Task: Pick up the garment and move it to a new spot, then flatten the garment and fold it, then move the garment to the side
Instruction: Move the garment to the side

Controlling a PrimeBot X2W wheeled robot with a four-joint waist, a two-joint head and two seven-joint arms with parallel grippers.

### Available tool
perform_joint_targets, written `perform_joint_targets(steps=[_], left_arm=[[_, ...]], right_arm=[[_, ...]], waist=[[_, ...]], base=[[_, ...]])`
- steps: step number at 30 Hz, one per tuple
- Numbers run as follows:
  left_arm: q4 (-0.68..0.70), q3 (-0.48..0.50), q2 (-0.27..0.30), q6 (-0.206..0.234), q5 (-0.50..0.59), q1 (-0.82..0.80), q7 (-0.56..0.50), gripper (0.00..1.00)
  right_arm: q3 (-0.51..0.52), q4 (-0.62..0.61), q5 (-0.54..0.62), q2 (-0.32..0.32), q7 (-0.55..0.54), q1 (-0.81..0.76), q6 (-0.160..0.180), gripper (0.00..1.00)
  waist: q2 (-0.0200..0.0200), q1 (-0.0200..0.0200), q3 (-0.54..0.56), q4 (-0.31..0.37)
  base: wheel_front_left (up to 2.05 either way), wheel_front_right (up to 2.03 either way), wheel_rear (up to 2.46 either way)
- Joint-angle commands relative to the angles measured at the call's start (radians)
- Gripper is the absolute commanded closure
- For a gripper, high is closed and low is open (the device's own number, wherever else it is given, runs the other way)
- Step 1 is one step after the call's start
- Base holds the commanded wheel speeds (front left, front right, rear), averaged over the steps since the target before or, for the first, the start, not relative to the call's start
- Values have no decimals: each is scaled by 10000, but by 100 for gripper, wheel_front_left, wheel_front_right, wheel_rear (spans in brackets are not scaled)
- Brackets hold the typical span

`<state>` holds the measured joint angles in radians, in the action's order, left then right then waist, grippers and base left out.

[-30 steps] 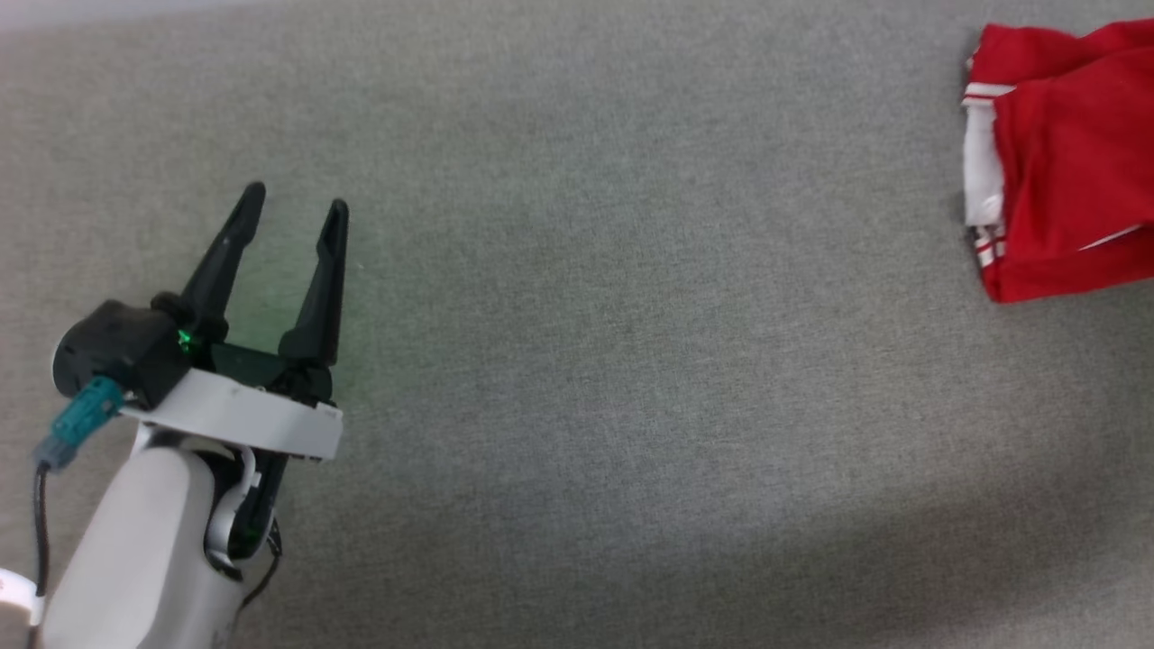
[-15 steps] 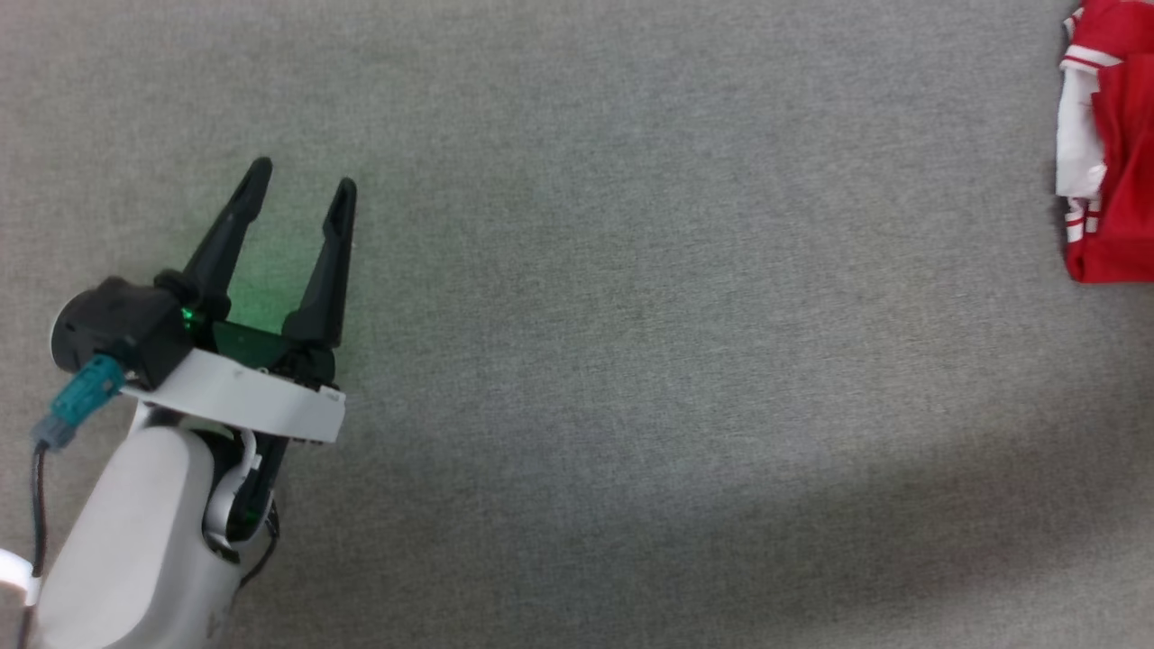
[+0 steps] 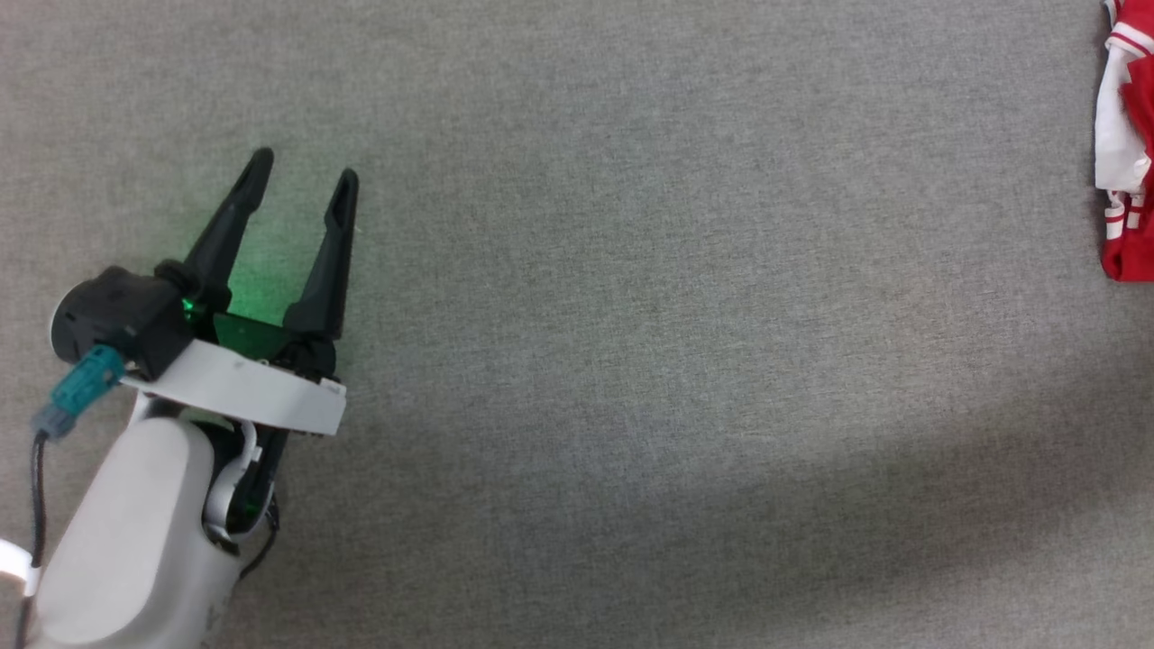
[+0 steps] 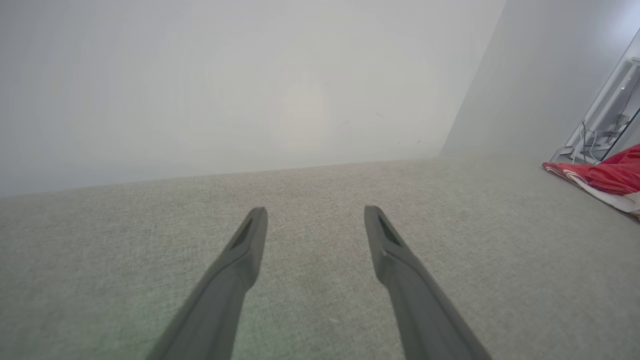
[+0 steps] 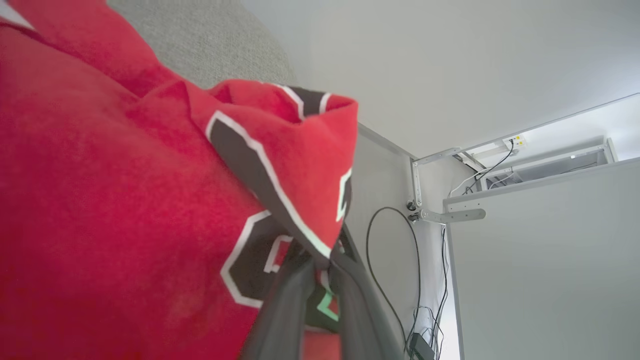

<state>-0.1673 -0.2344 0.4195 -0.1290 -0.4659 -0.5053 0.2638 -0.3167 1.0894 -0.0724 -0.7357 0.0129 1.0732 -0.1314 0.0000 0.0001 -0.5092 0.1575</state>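
Note:
The garment [image 3: 1129, 144], red with a white sleeve and striped trim, pokes in at the head view's right edge on the grey cloth surface [image 3: 631, 315]. Its red fabric with black, white-outlined lettering [image 5: 150, 210] drapes over my right gripper [image 5: 320, 270], which is shut on a fold of it. In the left wrist view the garment [image 4: 607, 177] lies far off to the right. My left gripper [image 3: 302, 176] hovers open over bare surface at the left, its fingers [image 4: 250, 240] wide apart with nothing between them.
Pale walls rise behind the grey surface [image 4: 300, 90]. A white metal frame with cables [image 5: 450, 215] stands beyond the surface's far edge, by a pale panel [image 5: 550, 275].
The garment has slid rightward, almost out of the head view, carried by my right gripper. My left gripper has edged slightly up the view and stays open.

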Motion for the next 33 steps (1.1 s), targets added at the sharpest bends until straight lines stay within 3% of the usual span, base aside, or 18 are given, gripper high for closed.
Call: perform_joint_targets(steps=[1,8,11,15,19,22,33], left_arm=[[-2,-11,4,-30,35,-69,-6,0],[-85,-12,-7,-30,12,-12,-5,0],[-115,3,-7,-30,16,52,-5,0],[-138,32,-12,-30,9,132,-5,0],[-161,64,-51,-30,24,190,-5,0],[-171,93,-88,-30,32,273,-5,0],[-238,432,-277,-30,66,932,-6,0]], right_arm=[[129,57,170,108,72,87,15,92],[826,402,988,482,411,203,15,58],[1071,491,1335,578,470,217,15,50],[1356,535,1686,701,567,229,15,23],[1618,572,1989,757,651,193,15,5],[1796,567,2138,820,730,114,15,0],[2582,567,2201,1252,1515,-466,15,0]], waist=[[0,-1,1,2],[0,-1,143,43],[0,-1,263,91],[0,-1,433,157],[0,-1,611,197],[0,-1,778,197],[0,-1,1832,-151]], base=[[0,0,0],[0,0,0],[0,0,0],[0,0,0],[0,0,0],[0,0,0],[0,0,0]])
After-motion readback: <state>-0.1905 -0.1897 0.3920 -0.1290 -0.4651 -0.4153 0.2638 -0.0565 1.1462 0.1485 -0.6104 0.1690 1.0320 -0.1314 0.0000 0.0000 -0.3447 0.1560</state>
